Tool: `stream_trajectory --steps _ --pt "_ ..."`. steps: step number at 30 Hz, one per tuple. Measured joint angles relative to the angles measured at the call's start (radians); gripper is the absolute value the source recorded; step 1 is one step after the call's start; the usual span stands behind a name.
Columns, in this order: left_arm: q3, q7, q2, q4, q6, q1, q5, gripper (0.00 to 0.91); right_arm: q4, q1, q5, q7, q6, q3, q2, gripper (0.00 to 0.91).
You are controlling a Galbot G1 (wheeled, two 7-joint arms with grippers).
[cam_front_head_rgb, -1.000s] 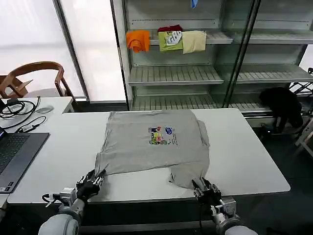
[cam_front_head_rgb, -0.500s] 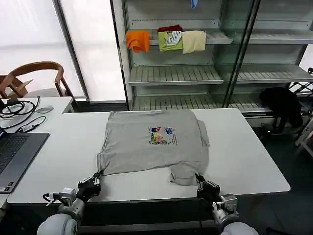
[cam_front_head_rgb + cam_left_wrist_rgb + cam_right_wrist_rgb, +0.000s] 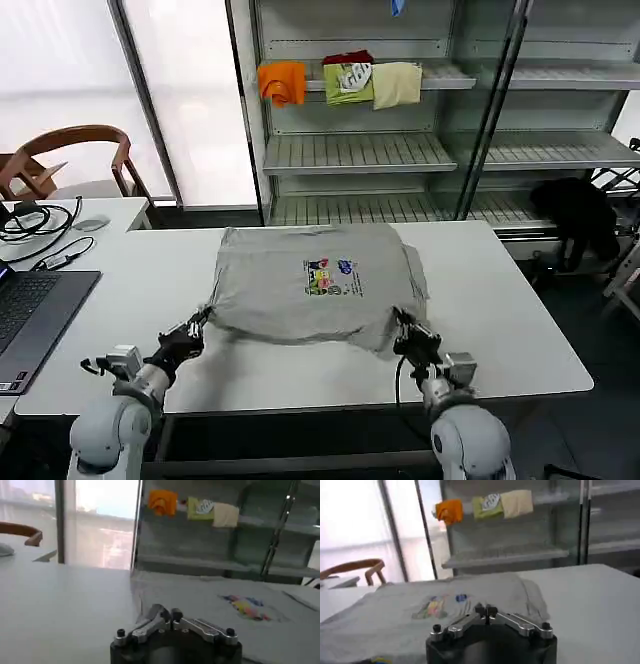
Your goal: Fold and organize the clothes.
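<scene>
Jaws pinched tight on both sides: the left gripper (image 3: 196, 327) clamps the near-left hem corner of the grey T-shirt (image 3: 315, 285), the right gripper (image 3: 404, 333) clamps the near-right corner, both raised just off the white counter (image 3: 500, 330). In each wrist view the fingers (image 3: 165, 617) meet over cloth, though the pinched edge itself is hidden behind them. The near hem hangs lifted between the grippers; the underside fold is out of sight. Bare counter lies in front of the shirt and to its right. A laptop (image 3: 25, 310) is cut off at the left edge — cables beyond it. Farther back, shelves (image 3: 360, 150) carry folded garments (image 3: 340, 82).
</scene>
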Motion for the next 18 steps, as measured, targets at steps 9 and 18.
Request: stream_trajectory --steps 9,18 --pt "0.02 -0.028 0.006 0.146 0.01 -0.146 0.016 0.01 -0.239 0.202 -0.027 -0.004 0.023 0.0 0.04 0.0" --pt "0.031 -0.046 0.004 0.253 0.014 -0.221 0.062 0.01 -0.394 0.328 -0.052 0.003 0.028 -0.001 0.062 0.0"
